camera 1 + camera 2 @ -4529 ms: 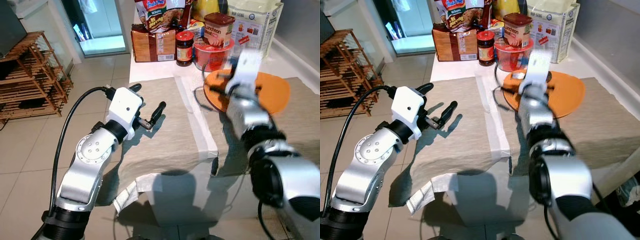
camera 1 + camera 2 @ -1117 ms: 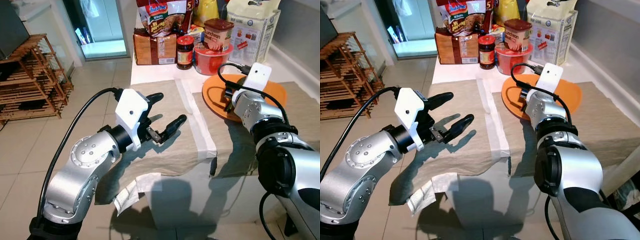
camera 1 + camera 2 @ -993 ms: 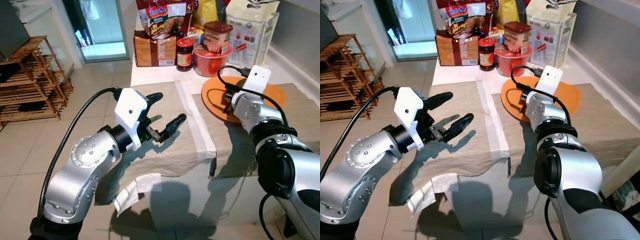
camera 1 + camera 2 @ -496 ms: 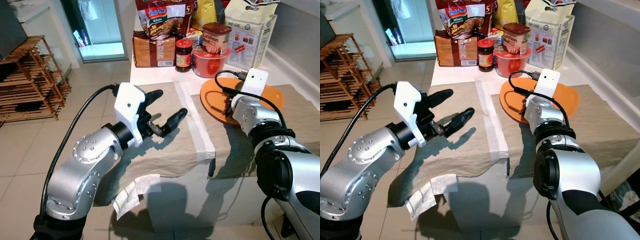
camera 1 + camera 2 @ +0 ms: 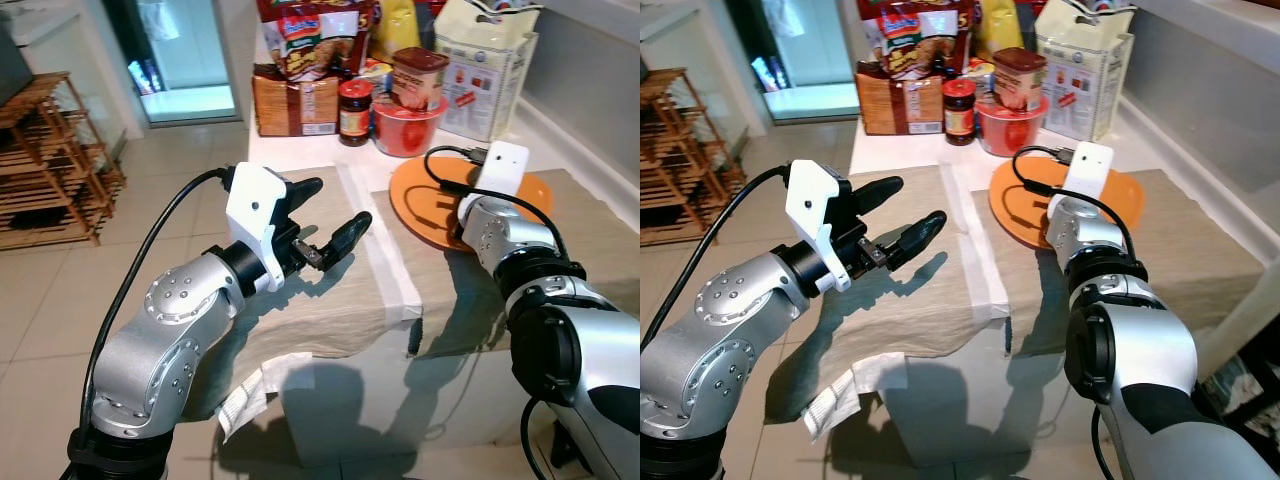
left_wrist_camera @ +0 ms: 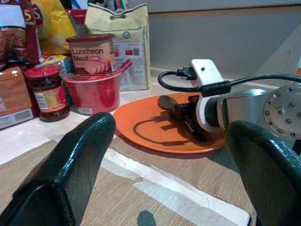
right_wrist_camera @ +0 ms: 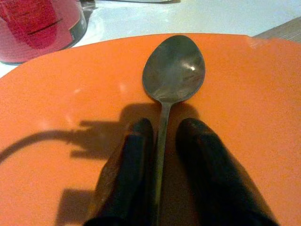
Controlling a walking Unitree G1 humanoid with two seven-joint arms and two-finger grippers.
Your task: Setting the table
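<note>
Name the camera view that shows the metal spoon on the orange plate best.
The right wrist view: the grey metal spoon lies on the round orange plate, handle between the right tool's fingers. The left wrist view shows its bowl small; in the eye views the arm hides it.

Spoon (image 7: 171,77) is looking like dull grey metal, faintly glinting. Orange plate (image 7: 263,117) is showing a smooth matt plastic-like face. Right gripper (image 7: 162,129) fingers are looking like glossy black rubbery plastic. Beige placemats (image 5: 330,300) are reading as coarse woven cloth. Far-left rack (image 5: 50,165) is looking like slatted bare wood.
</note>
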